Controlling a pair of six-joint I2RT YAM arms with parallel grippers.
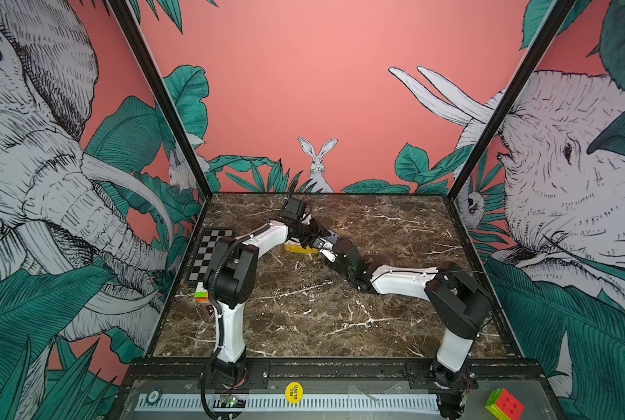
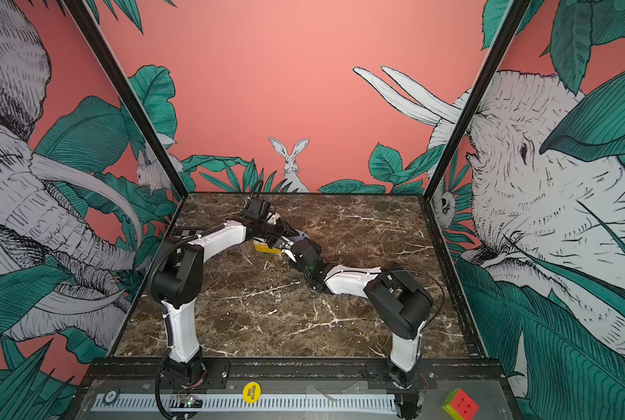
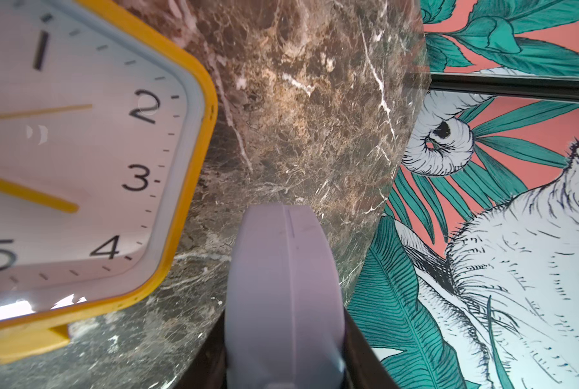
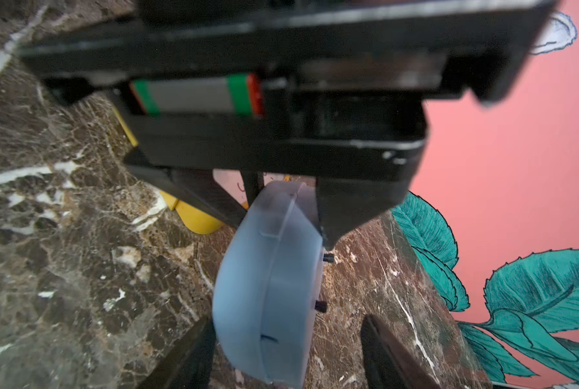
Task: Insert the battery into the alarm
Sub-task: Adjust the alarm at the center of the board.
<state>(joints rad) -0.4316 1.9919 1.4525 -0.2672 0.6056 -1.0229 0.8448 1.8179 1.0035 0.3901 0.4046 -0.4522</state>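
The yellow alarm (image 1: 296, 249) (image 2: 265, 247) rests on the marble table under my left gripper (image 1: 316, 243). Its white face (image 3: 79, 151) fills one side of the left wrist view. One pale object (image 3: 284, 269) shows beside its rim, with bare marble between them, held in my left gripper. My right gripper (image 1: 328, 251) (image 2: 290, 251) sits close against the left one at the alarm's right end. Its dark fingers are closing on the same pale object (image 4: 264, 286), with nothing held yet. The left gripper's black body (image 4: 281, 134) fills the right wrist view, with a yellow corner of the alarm (image 4: 197, 219) below it. The battery is hidden.
A checkerboard sheet (image 1: 211, 254) and a colour cube (image 1: 201, 294) lie at the table's left edge beside the left arm. On the front ledge sit a second cube (image 1: 505, 405) and a yellow disc (image 1: 293, 392). Printed walls close the back and both sides.
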